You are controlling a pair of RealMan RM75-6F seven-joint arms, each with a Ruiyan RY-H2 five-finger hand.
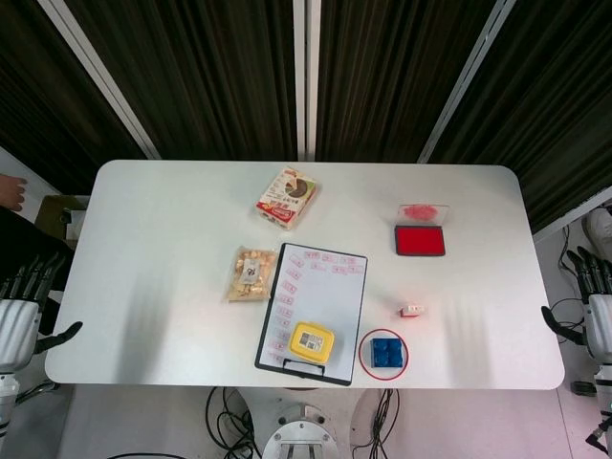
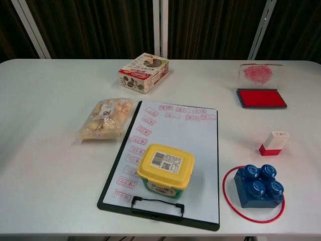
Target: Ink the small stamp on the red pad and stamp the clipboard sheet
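Chest view shows the small stamp (image 2: 274, 143) standing alone on the white table (image 2: 45, 150), near the red pad (image 2: 261, 98), whose clear lid (image 2: 259, 74) stands open, smeared with ink. The clipboard (image 2: 170, 165) carries a sheet (image 2: 175, 135) already edged with red marks, and a yellow-lidded tub (image 2: 165, 170) sits shut on it, contents hidden. A blue block (image 2: 260, 186) rests inside a red ring (image 2: 228, 193). Further back sit a snack bag (image 2: 106, 118) and a printed box (image 2: 144, 73). From the head view, the left hand (image 1: 19, 320) and right hand (image 1: 595, 311) hang off the table's ends, fingers apart, holding nothing.
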